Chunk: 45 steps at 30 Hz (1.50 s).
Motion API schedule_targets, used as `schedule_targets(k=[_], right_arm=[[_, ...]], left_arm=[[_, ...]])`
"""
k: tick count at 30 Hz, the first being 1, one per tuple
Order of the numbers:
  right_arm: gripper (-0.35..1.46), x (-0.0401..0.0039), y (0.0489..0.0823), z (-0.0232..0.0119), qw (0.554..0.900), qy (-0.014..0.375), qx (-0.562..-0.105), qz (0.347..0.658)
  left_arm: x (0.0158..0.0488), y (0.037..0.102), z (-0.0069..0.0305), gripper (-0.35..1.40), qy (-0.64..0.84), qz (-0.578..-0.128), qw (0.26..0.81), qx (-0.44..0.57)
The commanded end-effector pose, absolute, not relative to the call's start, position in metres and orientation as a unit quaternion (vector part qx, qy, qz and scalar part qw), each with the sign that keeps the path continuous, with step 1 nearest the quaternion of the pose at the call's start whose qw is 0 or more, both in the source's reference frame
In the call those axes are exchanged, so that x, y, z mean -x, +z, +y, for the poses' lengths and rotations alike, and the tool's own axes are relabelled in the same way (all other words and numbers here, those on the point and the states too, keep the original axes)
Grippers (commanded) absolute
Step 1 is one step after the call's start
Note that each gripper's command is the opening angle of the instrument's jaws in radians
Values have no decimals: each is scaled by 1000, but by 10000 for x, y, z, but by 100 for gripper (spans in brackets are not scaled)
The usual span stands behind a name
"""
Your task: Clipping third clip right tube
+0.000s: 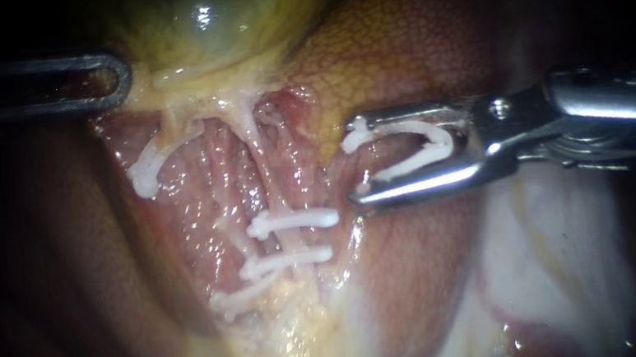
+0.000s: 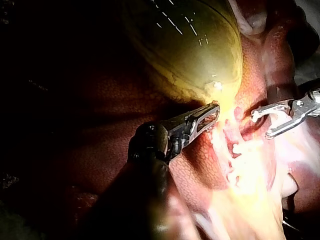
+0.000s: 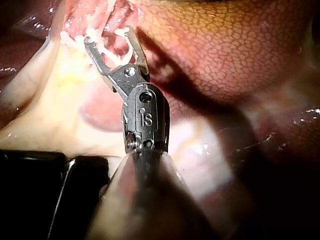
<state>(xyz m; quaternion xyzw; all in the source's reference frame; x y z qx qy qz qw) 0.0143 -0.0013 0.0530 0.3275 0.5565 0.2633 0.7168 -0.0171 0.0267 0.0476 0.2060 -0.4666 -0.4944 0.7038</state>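
My right instrument [image 1: 355, 161] comes in from the right, its jaws wide apart and carrying an open white clip [image 1: 422, 147] that lines both of them. Its tips stand just right of the pale right tube [image 1: 265, 169], apart from it. Two white clips [image 1: 295, 221] [image 1: 288, 260] cross that tube lower down, and a third [image 1: 237, 298] lies below them. My left instrument [image 1: 113, 78] grips the yellow tissue at the gallbladder's [image 1: 221, 18] lower end. The right wrist view shows the loaded jaws [image 3: 108, 37] ahead of the shaft, at the clipped tissue.
A white clip [image 1: 145, 176] sits on the left tube. Mottled liver [image 1: 397, 34] lies above my right instrument, and pale wet tissue [image 1: 561, 252] under its shaft. In the left wrist view my right instrument [image 2: 262, 125] faces my left instrument's jaws [image 2: 212, 115].
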Motion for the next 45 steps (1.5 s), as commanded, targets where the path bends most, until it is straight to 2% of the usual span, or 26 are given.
schedule_targets(k=[1,9,16,22,29,32,40,45], right_arm=[[48,-148,536,-15,716,264,-330,556],[48,-183,579,-31,712,269,-337,554],[48,-203,590,-24,695,263,-376,553],[46,-211,591,-17,628,274,-418,596],[45,-211,587,-10,572,255,-453,634],[45,-210,580,-8,559,246,-463,643],[44,-210,552,2,555,265,-457,642],[41,-210,548,7,555,269,-456,642]], left_arm=[[172,476,267,-35,-495,-466,704,-205],[173,477,265,-35,-494,-467,704,-206],[173,476,264,-35,-493,-467,704,-207],[174,476,264,-35,-493,-467,704,-207],[174,477,264,-35,-494,-467,704,-207],[174,477,264,-35,-494,-467,704,-207],[174,477,264,-35,-494,-467,704,-207],[175,477,264,-35,-494,-467,704,-207]])
